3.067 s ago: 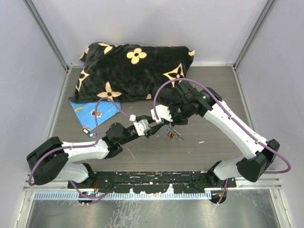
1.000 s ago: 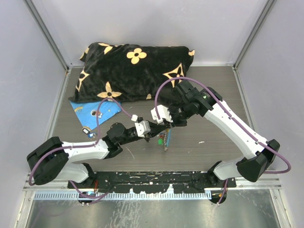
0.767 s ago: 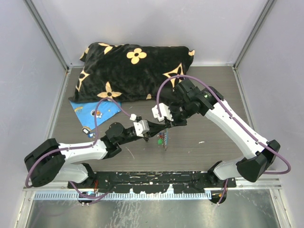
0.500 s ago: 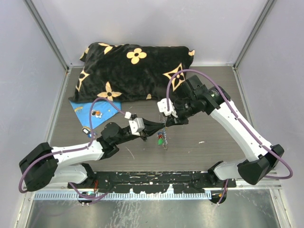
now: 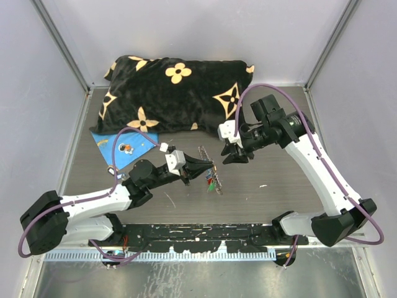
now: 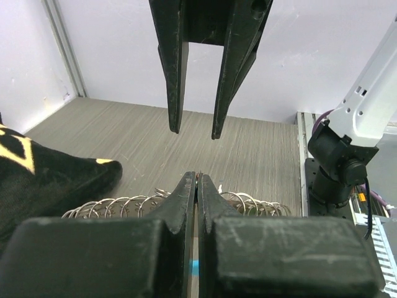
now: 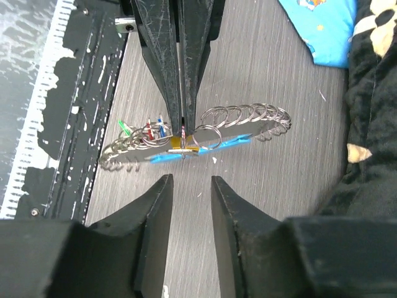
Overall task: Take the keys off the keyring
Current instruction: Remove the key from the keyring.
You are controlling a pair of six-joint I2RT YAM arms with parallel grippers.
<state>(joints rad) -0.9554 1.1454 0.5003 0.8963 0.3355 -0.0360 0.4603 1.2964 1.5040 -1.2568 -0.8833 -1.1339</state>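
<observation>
The keyring [image 5: 208,169] is a long grey coil of wire loops with a light-blue strip, held well above the table. My left gripper [image 5: 200,169] is shut on its middle; in the left wrist view the jaws [image 6: 196,179] meet with the coils [image 6: 118,206] spreading to both sides. The keys [image 7: 146,129], red, blue and green, hang at one end of the keyring [image 7: 248,118]; in the top view the keys [image 5: 212,184] sit at its near end. My right gripper [image 5: 234,155] stands open and empty a little to the right, with its own gripper [image 7: 191,184] short of the ring.
A black pillow [image 5: 177,93] with tan flowers lies across the back of the table. A blue flat sheet [image 5: 124,144] lies at its front left. The black rail [image 5: 198,234] with the arm bases runs along the near edge.
The right gripper has opened, let go of the keyring and moved up. The left gripper has closed on the keyring and has shifted slightly left.
</observation>
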